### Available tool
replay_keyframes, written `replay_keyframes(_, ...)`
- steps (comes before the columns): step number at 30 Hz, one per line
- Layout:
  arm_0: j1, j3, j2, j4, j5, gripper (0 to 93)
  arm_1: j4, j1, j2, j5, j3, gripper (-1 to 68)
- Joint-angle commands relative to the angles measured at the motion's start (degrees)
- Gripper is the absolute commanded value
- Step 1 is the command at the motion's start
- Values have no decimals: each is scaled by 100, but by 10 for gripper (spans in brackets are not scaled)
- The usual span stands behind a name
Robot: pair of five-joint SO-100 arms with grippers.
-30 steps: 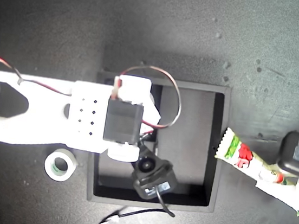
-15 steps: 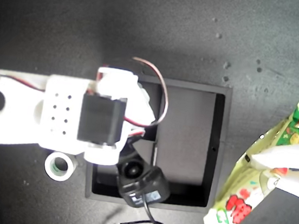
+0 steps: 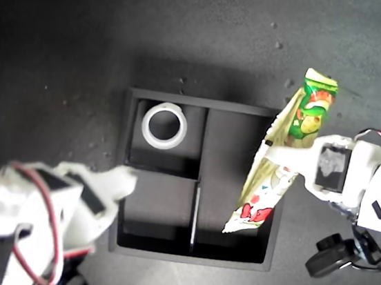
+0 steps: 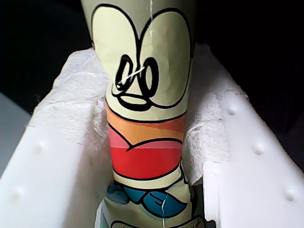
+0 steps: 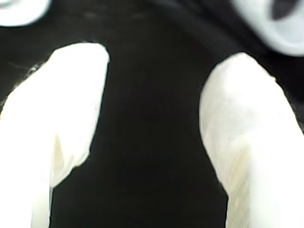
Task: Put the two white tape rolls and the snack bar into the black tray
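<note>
Right now the jaws of my first gripper [image 4: 151,142] are clamped on the snack bar [image 4: 145,118], squeezing the wrapper about mid-length between padded faces. In the exterior view the snack bar [image 3: 279,160] hangs slanted, its upper end pointing toward one o'clock beyond the black tray [image 3: 190,257] and its lower end dipping over the long compartment near that tray's three o'clock wall. Because the bar is nearly as long as that compartment and sits askew, I judge it could land propped on the rim or the divider if released like this; the wrapper is slick and pinched narrow, so it might also twist or slip in the grip.

Jaws of my second gripper [image 5: 152,123] stand apart with nothing between them, over dark ground; a white ring shows at the picture's edge, too cropped to identify. One white tape roll [image 3: 164,126] lies in the small compartment at the tray's eleven o'clock. The other roll is not visible in the exterior view, probably hidden by the arm at seven o'clock, so a blind reach could nudge it away.
</note>
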Motion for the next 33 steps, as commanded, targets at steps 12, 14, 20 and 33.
replay_keyframes(12,1547,5344,1362,-4755,-2136,121,-378,-343,-79,114,193,270)
replay_keyframes(14,1503,5388,1274,-4764,-2101,121,-132,-343,-70,176,-18,301)
replay_keyframes(20,1336,5678,1292,-4764,-1942,127,1020,-686,-9,554,-1538,302)
replay_keyframes(33,1169,4825,1310,-3823,-1354,119,2830,-984,-62,1890,-2461,197)
